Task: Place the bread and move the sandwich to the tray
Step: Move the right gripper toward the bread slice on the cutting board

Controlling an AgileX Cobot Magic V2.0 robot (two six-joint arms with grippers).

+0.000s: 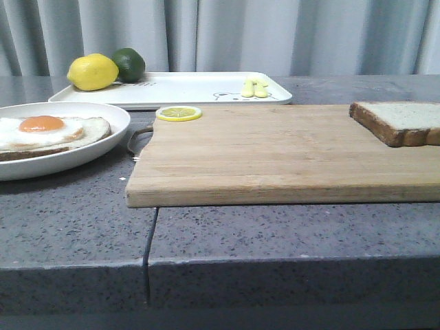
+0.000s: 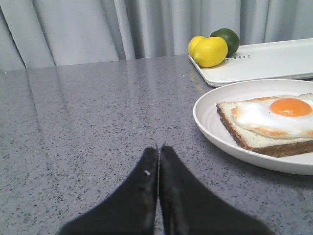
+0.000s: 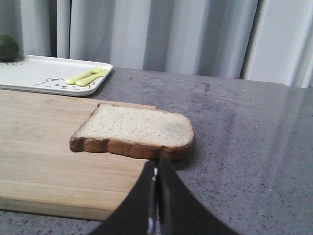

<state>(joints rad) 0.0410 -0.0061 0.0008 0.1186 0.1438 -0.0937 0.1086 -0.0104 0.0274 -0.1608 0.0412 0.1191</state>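
The plain bread lies on the right end of the wooden cutting board; it also shows in the right wrist view. The sandwich, a crusted slice topped with a fried egg, sits on a round white plate at the left, also in the left wrist view. The white tray stands behind the board. My left gripper is shut and empty over the counter, left of the plate. My right gripper is shut and empty, just short of the bread. Neither gripper shows in the front view.
A lemon and a lime rest on the tray's left end, yellow cutlery on its right end. A lemon slice lies on the board's back left corner. The grey stone counter has a seam near the front.
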